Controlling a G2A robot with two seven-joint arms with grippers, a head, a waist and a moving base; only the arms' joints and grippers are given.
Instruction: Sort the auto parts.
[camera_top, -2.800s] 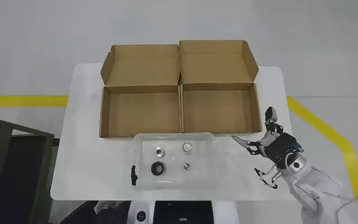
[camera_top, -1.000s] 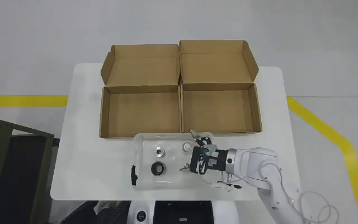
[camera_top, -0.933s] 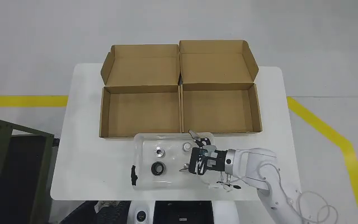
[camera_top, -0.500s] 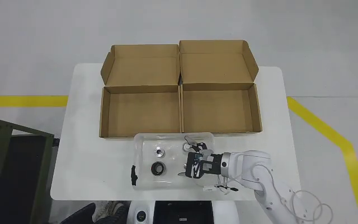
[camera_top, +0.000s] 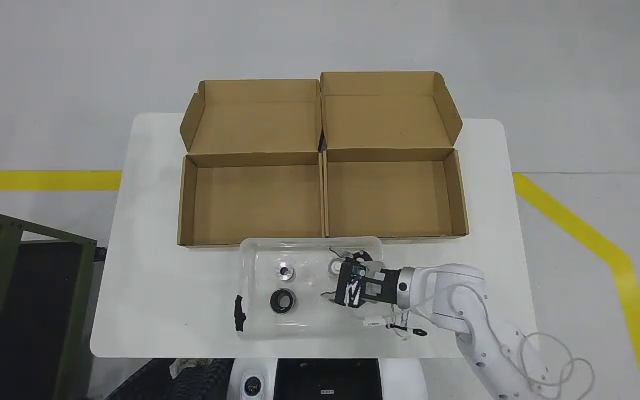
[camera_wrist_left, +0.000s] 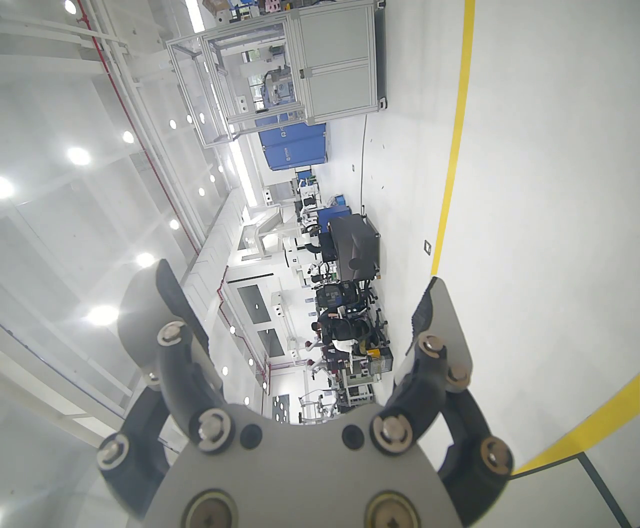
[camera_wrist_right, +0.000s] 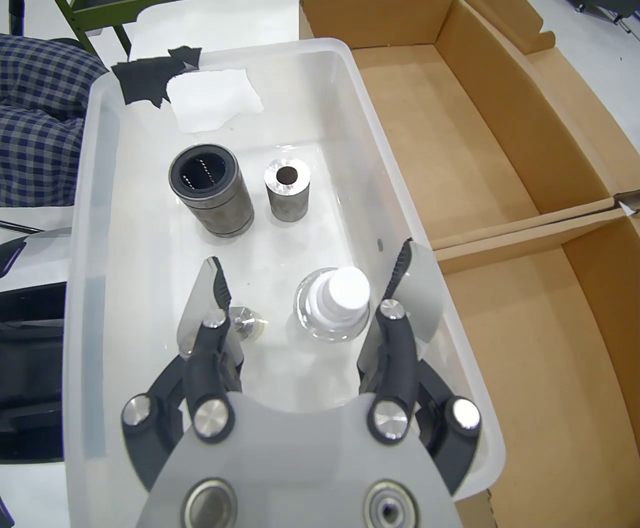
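You had the right gripper spread wide and empty inside the clear bin, low in the centre of the top view. Between its fingers stood a white-capped part on a clear base, with a small metal fitting beside it. A dark hollow sleeve and a grey bored bushing stood upright beyond. Your left gripper was parted too, holding nothing.

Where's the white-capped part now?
In the right wrist view, the white-capped part sits in the clear bin, near the cardboard boxes, between the right gripper's open fingers.
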